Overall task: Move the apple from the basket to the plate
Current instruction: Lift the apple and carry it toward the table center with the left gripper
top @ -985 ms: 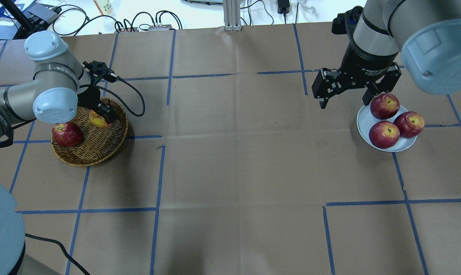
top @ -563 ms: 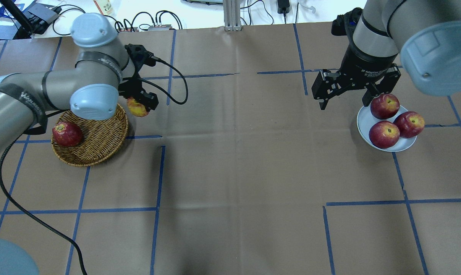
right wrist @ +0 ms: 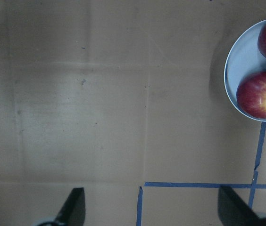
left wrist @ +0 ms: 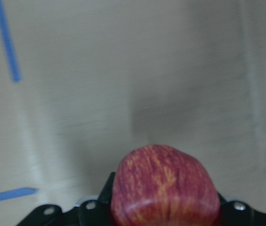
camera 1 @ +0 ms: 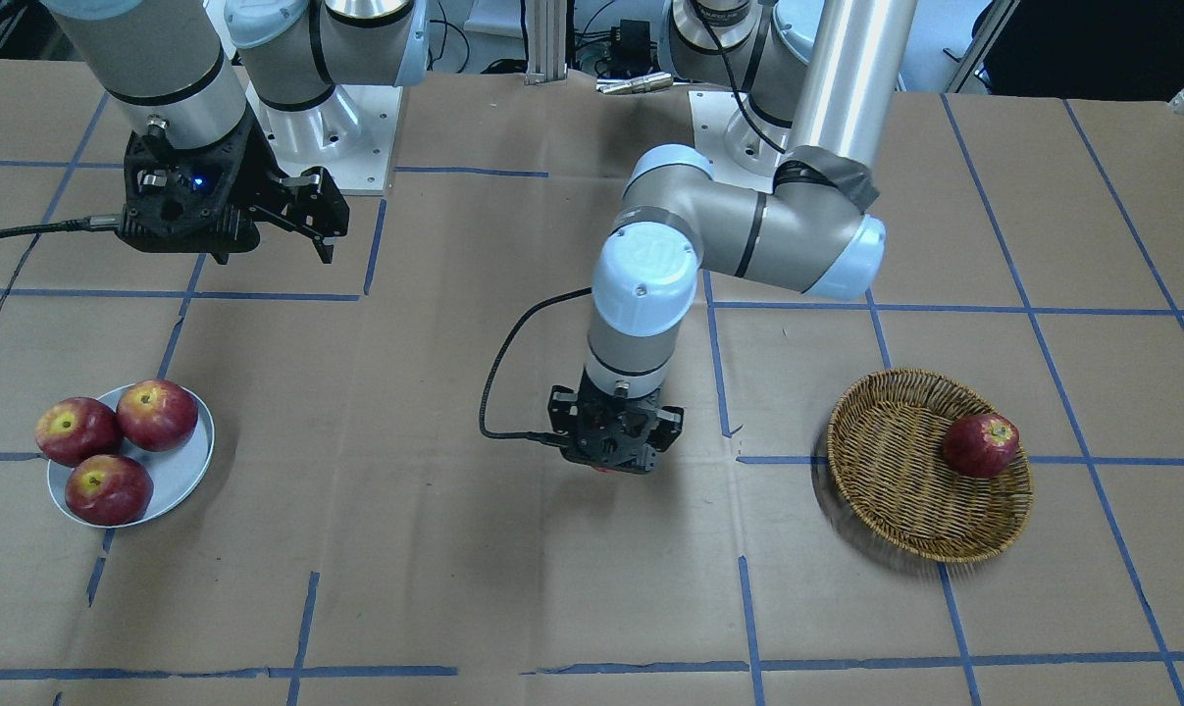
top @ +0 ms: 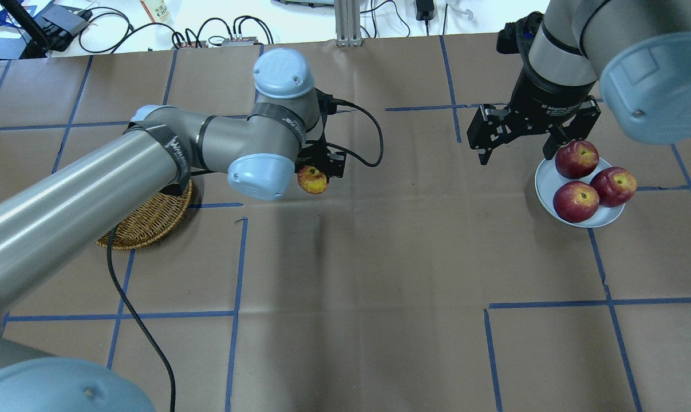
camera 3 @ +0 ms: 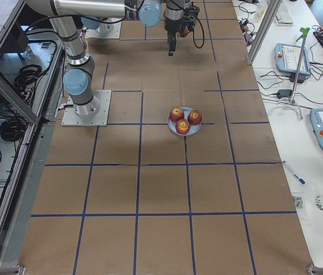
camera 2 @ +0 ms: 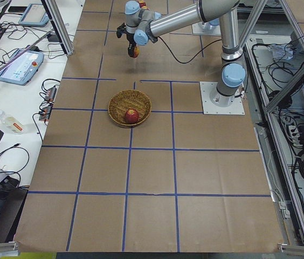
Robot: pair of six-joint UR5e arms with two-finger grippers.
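Observation:
My left gripper (top: pixel 318 170) is shut on the streaky pinkish-red apple (top: pixel 312 179) and holds it above the bare table, right of the wicker basket (top: pixel 150 220). The apple fills the bottom of the left wrist view (left wrist: pixel 165 186). In the front-facing view the gripper (camera 1: pixel 616 446) hides nearly all of it. The basket (camera 1: pixel 896 490) holds one dark red apple (camera 1: pixel 982 444). The grey-blue plate (top: pixel 545 177) at the right carries three dark red apples. My right gripper (top: pixel 516 155) is open and empty, hovering just left of the plate (right wrist: pixel 234 70).
Brown paper with blue tape lines covers the table. My left arm's cable (top: pixel 374 143) loops beside the wrist. Cables and boxes lie past the far edge (top: pixel 219 34). My left forearm hides most of the basket in the overhead view.
My left arm has lifted the apple out of the basket and carried it right, toward the table's middle. The right arm has not moved.

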